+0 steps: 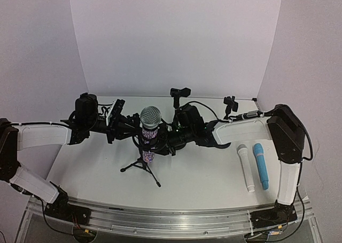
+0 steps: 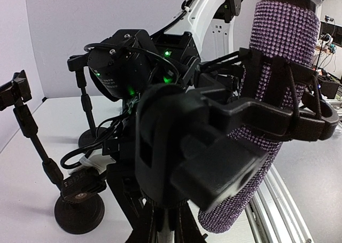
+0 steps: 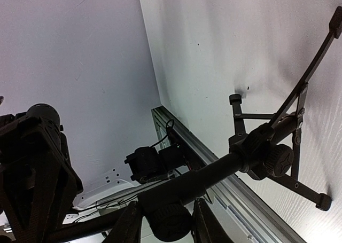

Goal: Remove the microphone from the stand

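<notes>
Microphone point(image 1: 149, 137) not yet off its stand point(image 1: 143, 165)
It stands upright in the clip point(image 2: 299, 120) at mid-tabletop point(image 1: 203, 173); left jaws are closed beside the clip, on what I cannot tell; right jaws straddle the stand's stem, whether clamped I cannot tell; the lift-out remains.

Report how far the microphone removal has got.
Done: both arms are at the stand. In hand: the left gripper is shut close by the clip, though I cannot tell whether it grips anything. The right gripper has its fingers either side of a knob on the stand's pole, and its grip is unclear. Left: the purple microphone sits in the clip, not yet lifted out.
</notes>
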Tool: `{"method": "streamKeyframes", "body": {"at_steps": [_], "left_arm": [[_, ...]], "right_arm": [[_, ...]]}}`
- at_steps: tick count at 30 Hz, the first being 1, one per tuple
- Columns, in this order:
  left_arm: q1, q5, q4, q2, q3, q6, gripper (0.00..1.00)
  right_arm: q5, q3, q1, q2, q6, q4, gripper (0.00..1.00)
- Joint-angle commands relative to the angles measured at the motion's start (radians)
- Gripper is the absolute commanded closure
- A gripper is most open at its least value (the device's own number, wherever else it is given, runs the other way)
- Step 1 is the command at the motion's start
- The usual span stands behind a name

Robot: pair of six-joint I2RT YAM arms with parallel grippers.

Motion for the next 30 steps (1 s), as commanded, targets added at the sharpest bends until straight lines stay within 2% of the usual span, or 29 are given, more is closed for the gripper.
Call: {"method": "streamKeyframes", "body": {"at_steps": [1,8,11,14,17,20,26,30], "left_arm": [[-0.004,0.028,-0.007,0.015,0.024,-0.010,1.00],[-0.004,0.022,-0.028,0.023,0.032,0.010,1.00],[-0.004,0.020,-0.034,0.023,0.034,0.015,1.00],[-0.004,0.014,-0.037,0.024,0.036,0.011,1.00],[0.001,0.008,-0.028,0.029,0.040,-0.020,1.00],[0.011,0.028,-0.001,0.030,0.032,-0.036,1.00],[0.026,0.082,0.022,0.045,0.027,-0.036,1.00],[0.030,0.121,-0.008,0.052,0.041,-0.005,1.00]], "right_arm": [[-0.036,-0.049,0.003,-0.019,0.109,0.096,0.71],[-0.060,-0.050,0.001,0.006,0.134,0.150,0.77],[-0.065,-0.053,-0.004,0.013,0.142,0.168,0.85],[-0.069,-0.064,-0.010,0.014,0.144,0.179,0.99],[-0.068,-0.071,-0.012,0.020,0.124,0.195,1.00],[-0.063,-0.042,-0.013,0.046,0.016,0.214,1.00],[-0.043,0.039,-0.013,0.103,-0.393,0.227,1.00],[-0.039,0.021,-0.012,0.106,-0.610,0.242,1.00]]}}
